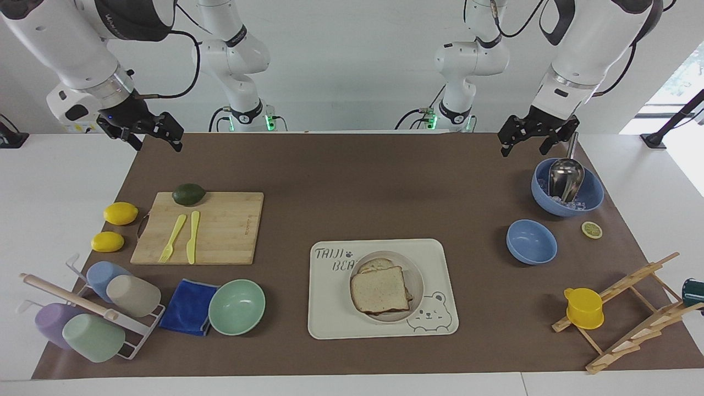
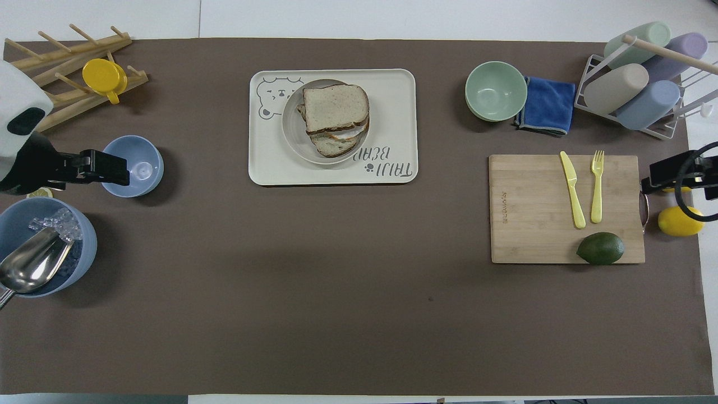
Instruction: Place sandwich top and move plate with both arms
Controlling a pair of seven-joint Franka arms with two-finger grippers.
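Brown mat (image 1: 385, 181), speckled square sandwich top (image 1: 379, 290)

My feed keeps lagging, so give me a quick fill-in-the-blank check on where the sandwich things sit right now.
1. The sandwich top lies on the stack on the round ____.
2. The plate sits on the cream ____ tray.
3. The metal scoop rests in the larger blue ____ of ice.
4. The avocado sits at the edge of the wooden cutting ____.

Missing words: plate; bear; bowl; board
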